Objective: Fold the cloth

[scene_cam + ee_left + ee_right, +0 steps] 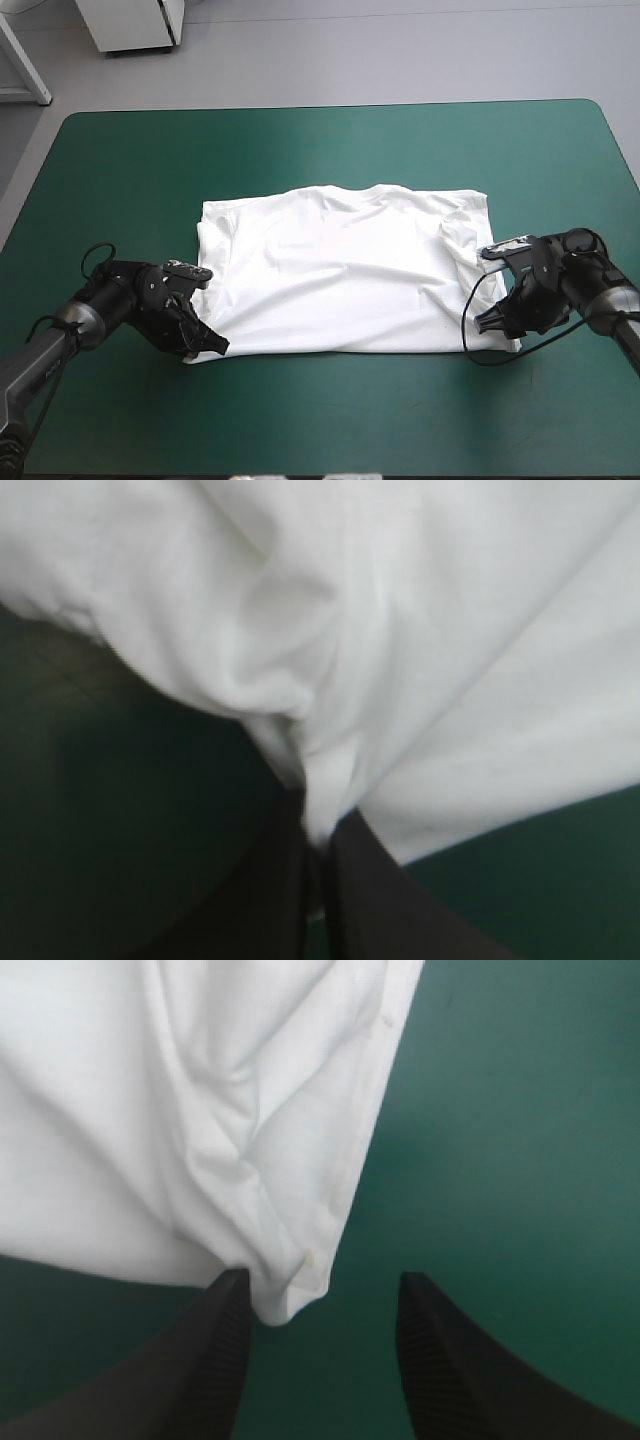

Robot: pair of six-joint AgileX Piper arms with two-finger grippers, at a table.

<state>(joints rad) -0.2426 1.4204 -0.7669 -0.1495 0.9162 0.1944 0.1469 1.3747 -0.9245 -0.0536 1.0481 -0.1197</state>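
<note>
The white T-shirt (340, 270) lies folded in a broad rectangle in the middle of the teal-green table (320, 150). My left gripper (205, 343) is at its near left corner, shut on the T-shirt: in the left wrist view the cloth (380, 660) bunches into the closed fingertips (318, 855). My right gripper (490, 322) is at the near right corner, open. In the right wrist view the T-shirt's corner (290, 1295) lies between the two spread fingers (225, 1310), below them and nearer to one, the other standing apart over the cover.
Bare teal-green cover (330, 420) runs along the near edge in front of the shirt and on both sides. A white cabinet (130, 22) stands beyond the far edge of the table.
</note>
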